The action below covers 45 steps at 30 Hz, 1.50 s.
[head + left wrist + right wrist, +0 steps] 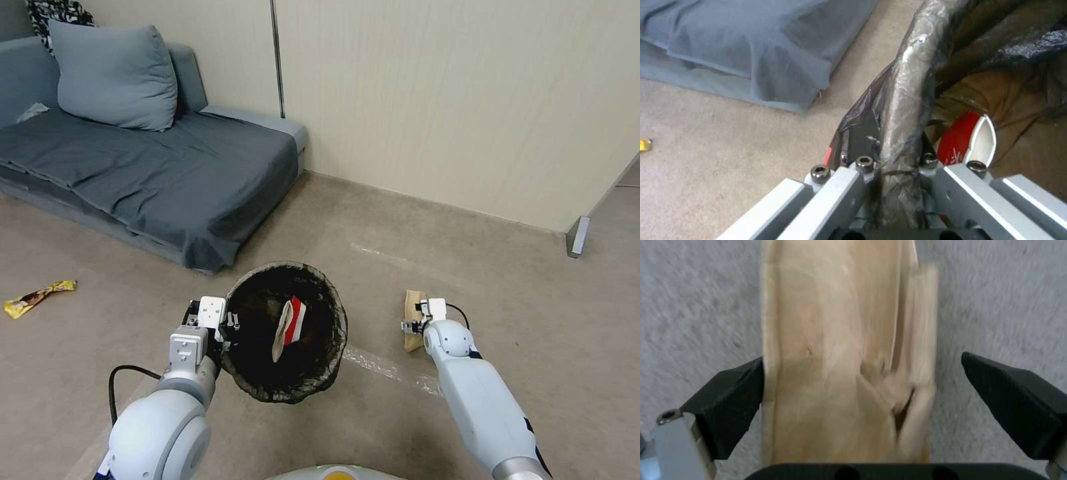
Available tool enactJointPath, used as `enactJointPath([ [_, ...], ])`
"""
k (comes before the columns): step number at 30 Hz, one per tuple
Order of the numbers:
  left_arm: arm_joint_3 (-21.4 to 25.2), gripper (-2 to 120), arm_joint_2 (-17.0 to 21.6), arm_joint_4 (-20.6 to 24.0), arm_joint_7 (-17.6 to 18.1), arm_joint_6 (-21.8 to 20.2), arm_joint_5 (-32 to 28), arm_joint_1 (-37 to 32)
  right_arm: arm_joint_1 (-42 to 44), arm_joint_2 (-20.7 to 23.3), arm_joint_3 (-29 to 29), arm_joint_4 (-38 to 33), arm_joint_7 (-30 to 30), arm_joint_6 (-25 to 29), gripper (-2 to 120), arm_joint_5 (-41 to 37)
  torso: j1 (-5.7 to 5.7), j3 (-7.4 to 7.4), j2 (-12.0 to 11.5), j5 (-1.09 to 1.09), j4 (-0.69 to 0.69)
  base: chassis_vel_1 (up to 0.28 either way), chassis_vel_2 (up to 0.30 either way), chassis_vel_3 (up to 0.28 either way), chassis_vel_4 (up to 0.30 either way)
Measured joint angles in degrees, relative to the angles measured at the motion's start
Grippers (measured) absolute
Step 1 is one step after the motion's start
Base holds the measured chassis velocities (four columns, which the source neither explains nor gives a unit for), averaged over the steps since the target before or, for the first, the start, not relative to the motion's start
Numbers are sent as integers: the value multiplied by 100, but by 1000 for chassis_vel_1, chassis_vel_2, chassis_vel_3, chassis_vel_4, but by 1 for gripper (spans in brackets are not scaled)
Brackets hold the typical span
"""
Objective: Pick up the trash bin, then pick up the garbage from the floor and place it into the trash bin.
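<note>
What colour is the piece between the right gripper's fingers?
Light tan brown paper bag, clearest in the right wrist view.

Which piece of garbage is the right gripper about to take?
The flat brown paper bag, lying on the floor between the open fingers of the right gripper. The red-and-white cup is already in the trash bin; the yellow wrapper lies far left.

No readable text, brand, number or sign anywhere. Only a trace of white lettering on the red side of the crushed cup [961, 141] inside the trash bin [902, 90], cut off by the pincer hardware and illegible. Some print on the yellow wrapper [37, 297] lying on the floor, too small to make out. Plain, unmarked surface on the brown paper bag [840, 356].
</note>
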<state>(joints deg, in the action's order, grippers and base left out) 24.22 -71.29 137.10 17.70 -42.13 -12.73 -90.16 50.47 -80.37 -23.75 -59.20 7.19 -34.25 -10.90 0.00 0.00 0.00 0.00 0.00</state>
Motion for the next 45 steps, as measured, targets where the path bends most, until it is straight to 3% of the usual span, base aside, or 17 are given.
enactJointPath([
  [5, -2, 0, 1, 116, -5, 0, 17, -25, 1, 11, -32, 134, -61, 76, 100, -7, 0, 0, 0, 0, 0, 0, 0, 0, 0],
  [8, -1, 0, 0, 144, -5, 0, 40, -29, -18, 6, -62, 245, -70, 128, 94, -100, 0, -1, 0, 0, 0, 0, 0, 0, 0],
  [16, 49, 0, -3, 144, -17, 0, 61, -44, 83, 31, -90, 95, -182, 247, 60, -169, 0, -1, 1, 5, 4, 0, 0, 0, 0],
  [17, 49, 0, -3, 144, -17, 0, 61, -44, 83, 31, -90, 95, -182, 247, 60, -169, 0, -1, 1, 5, 4, 0, 0, 0, 0],
  [20, 52, 0, -8, 127, -23, 0, 82, -44, 218, 84, -104, -186, -172, 205, 46, -145, 0, 0, 0, 0, -2, 0, 0, 0, 0],
  [29, 53, 0, -16, 99, -35, 0, 94, -32, 498, 159, -163, -895, -166, 153, 14, -102, 0, 0, 0, 0, 0, 0, 0, 0, 0],
  [33, 54, 0, -18, 93, -41, 0, 96, -26, 686, 159, -251, -1333, -153, 120, 4, -132, 0, 0, 0, 0, 0, 0, 0, 0, 0],
  [39, 62, 0, -19, 86, -42, 0, 97, -26, 1007, 194, -366, -2083, -93, 22, 1, -239, 0, 0, 0, 0, 1, 0, 0, 0, 0],
  [45, 65, 0, -27, 85, -41, 0, 98, -31, 1508, 291, -529, -3297, -52, -190, 1, -607, 0, 0, 0, 1, -1, 0, 0, 0, 0],
])
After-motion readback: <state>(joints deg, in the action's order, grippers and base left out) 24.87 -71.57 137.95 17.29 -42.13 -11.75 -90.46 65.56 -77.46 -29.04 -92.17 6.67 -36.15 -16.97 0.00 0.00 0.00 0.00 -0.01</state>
